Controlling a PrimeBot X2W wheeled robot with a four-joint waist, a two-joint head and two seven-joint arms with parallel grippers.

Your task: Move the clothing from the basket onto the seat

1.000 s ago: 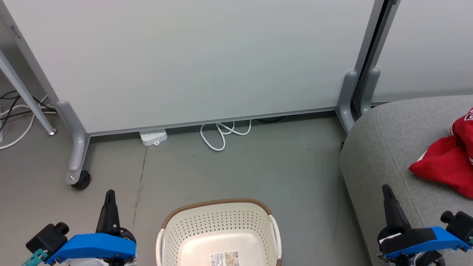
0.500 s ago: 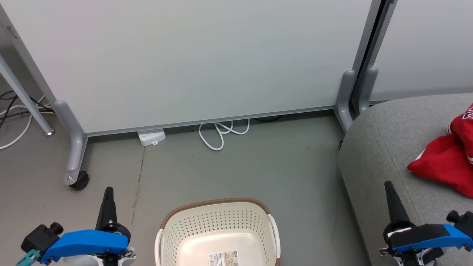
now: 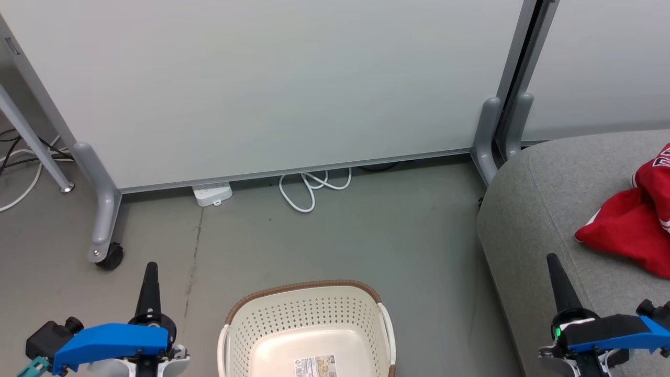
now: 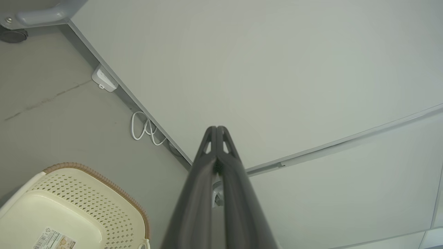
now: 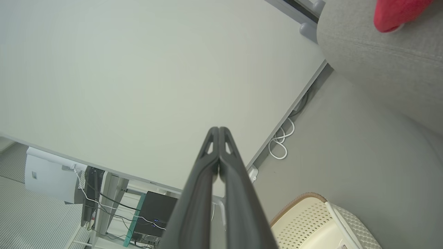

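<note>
left gripper (image 3: pixel 151 266) and right gripper (image 3: pixel 551 257) are shifted outward since earlier, fingers pressed together, empty. red fabric clothing (image 3: pixel 628 235) is laid on grey upholstered seat (image 3: pixel 528 209); cream perforated basket (image 3: pixel 303 287) is emptied.

- Basket (image 3: pixel 306 314) on the floor (image 3: pixel 366 241), front centre, between left gripper (image 3: pixel 151 267) and right gripper (image 3: pixel 551 259).
- Seat (image 3: pixel 528 209) to the right of it; clothing (image 3: pixel 623 230) on top.
- Partition panel (image 3: pixel 272 84) behind; power strip (image 3: pixel 212 193) and coiled cable (image 3: pixel 311 189) at its foot.

Clothing (image 3: pixel 631 225) cropped at right edge
</note>
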